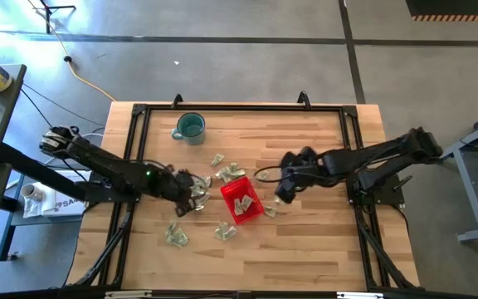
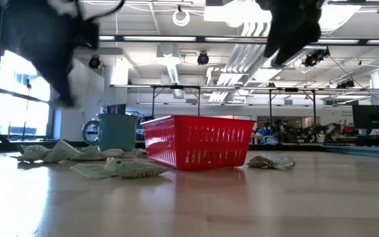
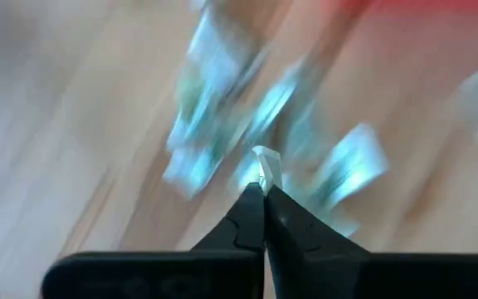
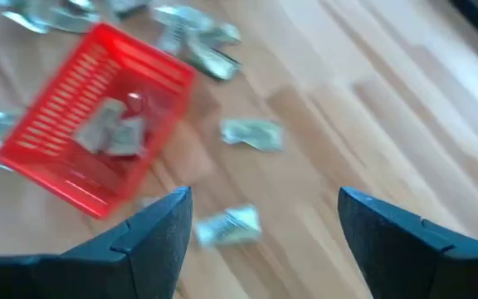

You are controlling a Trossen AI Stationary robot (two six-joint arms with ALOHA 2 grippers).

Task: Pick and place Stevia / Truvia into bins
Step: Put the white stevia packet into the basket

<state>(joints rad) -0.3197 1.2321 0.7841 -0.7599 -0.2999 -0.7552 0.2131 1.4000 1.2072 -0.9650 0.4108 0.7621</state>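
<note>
High view: red bin (image 1: 242, 200) sits mid-table, tilted, a few sachets inside (image 1: 241, 204). Loose sachets scattered around it: a cluster behind the bin (image 1: 228, 172), more in front on the left (image 1: 176, 236), one beside the front corner (image 1: 226, 230). Left gripper (image 1: 196, 197) just left of the bin, right gripper (image 1: 282, 193) just right of it. Teal mug (image 1: 190, 127) near the table's far edge. Low view: bin (image 2: 198, 141) on the wood table (image 2: 242, 204), sachets lying left of it (image 2: 120, 169), one to its right (image 2: 271, 160), both arms hang above. Left wrist view: fingers pressed together, pinching a sachet (image 3: 265, 169) at the tips, picture blurred. Right wrist view: fingers (image 4: 160, 228) spread wide, nothing between them, bin (image 4: 90, 158) and loose sachets (image 4: 251, 133) ahead.
</note>
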